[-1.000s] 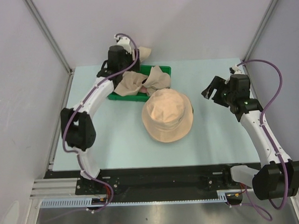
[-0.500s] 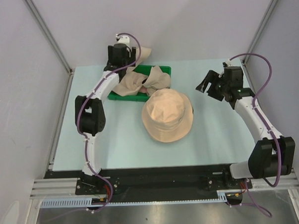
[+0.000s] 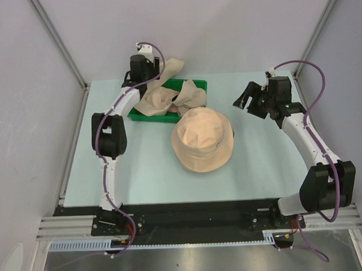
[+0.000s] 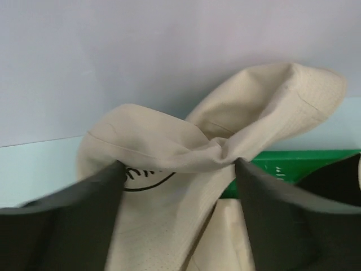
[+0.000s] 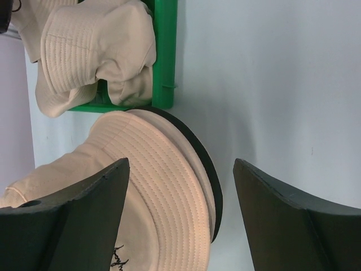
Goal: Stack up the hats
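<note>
A tan hat [image 3: 202,139] lies crown up in the middle of the table, its brim showing a black underside [image 5: 206,169]. More beige hats [image 3: 174,98] are heaped in the green tray [image 3: 145,115]. One hat [image 3: 171,66] rises over the tray's back edge. My left gripper [image 3: 149,74] is at that hat. In the left wrist view its fingers [image 4: 73,220] stand wide apart with the hat's folded fabric [image 4: 271,107] between them. My right gripper [image 3: 246,98] is open and empty to the right of the middle hat, its fingers [image 5: 293,220] above bare table, clear of the brim.
The green tray [image 5: 164,56] sits at the back left against the rear wall. Grey walls close the table at the back and both sides. Bare light-blue table [image 3: 272,161] lies right of and in front of the middle hat.
My left arm has stretched farther back toward the hat behind the tray. My right gripper has moved back and to the left, closer to the middle hat. The hat at my left gripper has shifted; the middle hat has not moved.
</note>
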